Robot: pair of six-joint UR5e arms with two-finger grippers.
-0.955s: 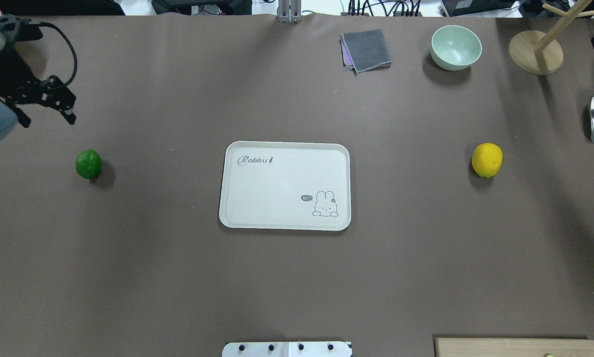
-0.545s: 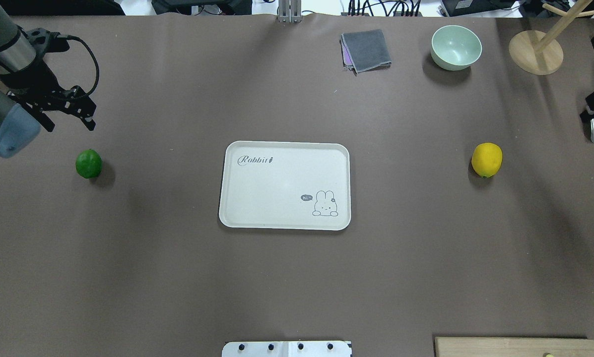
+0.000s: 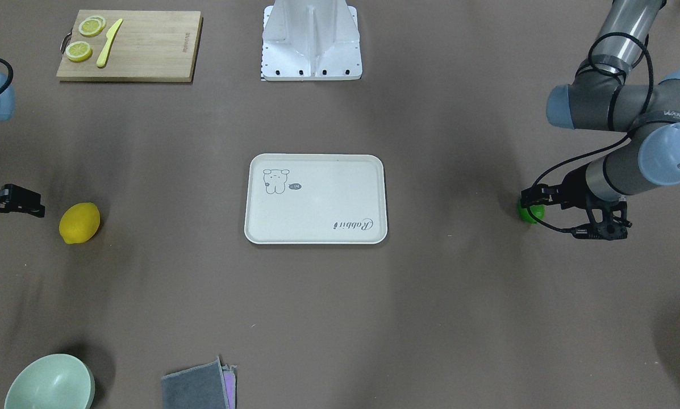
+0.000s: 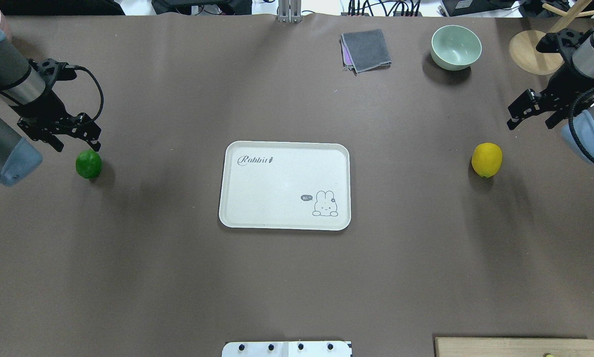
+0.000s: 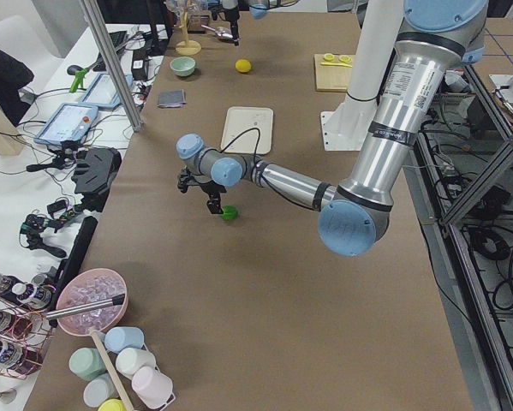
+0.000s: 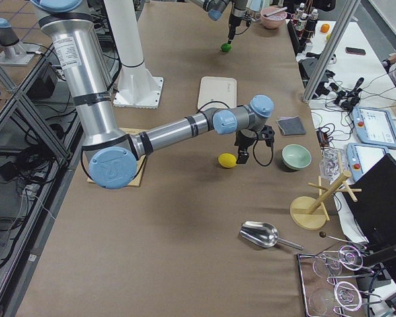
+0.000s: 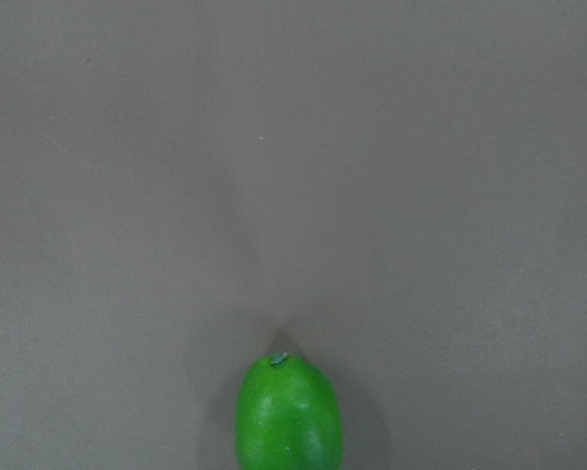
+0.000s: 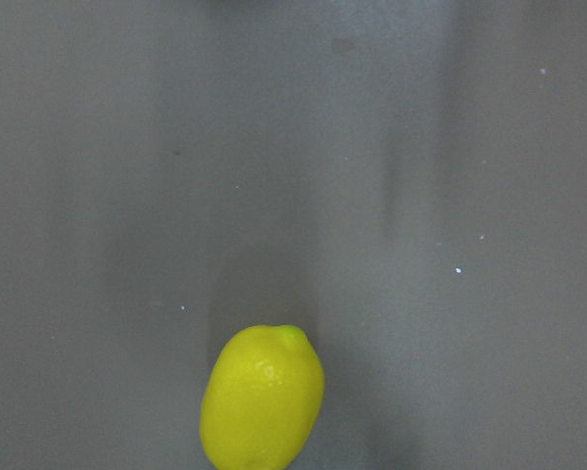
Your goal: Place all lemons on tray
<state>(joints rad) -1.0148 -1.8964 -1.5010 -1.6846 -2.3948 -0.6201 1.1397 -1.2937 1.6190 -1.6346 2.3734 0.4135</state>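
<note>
**Item 1. Green lemon** (image 4: 88,164). It lies on the bench (image 4: 297,287) at 9 o'clock of the tray (image 4: 277,193) and well apart from it, reckoned on the overhead view. Its long axis runs roughly 12-to-6, though from above it looks nearly round. The left hand (image 4: 77,141) hangs just beyond it at about 11 o'clock, fingers apart and holding nothing. The fruit shows only at the bottom edge of that wrist's view.

**Item 2. Yellow lemon** (image 4: 487,159). It lies on the bench at 3 o'clock of the tray, equally far out, with its long axis near 12-to-6. The right hand (image 4: 531,121) stands at about 1 o'clock of it, also spread and empty, and farther off than its partner is from the green one.

**Note.** Each fruit belongs to the arm on its own side, and the left is the closer pairing. In my judgement, each hand needs to draw back toward 6 o'clock, descend, and close across the short 9-to-3 width.
</note>
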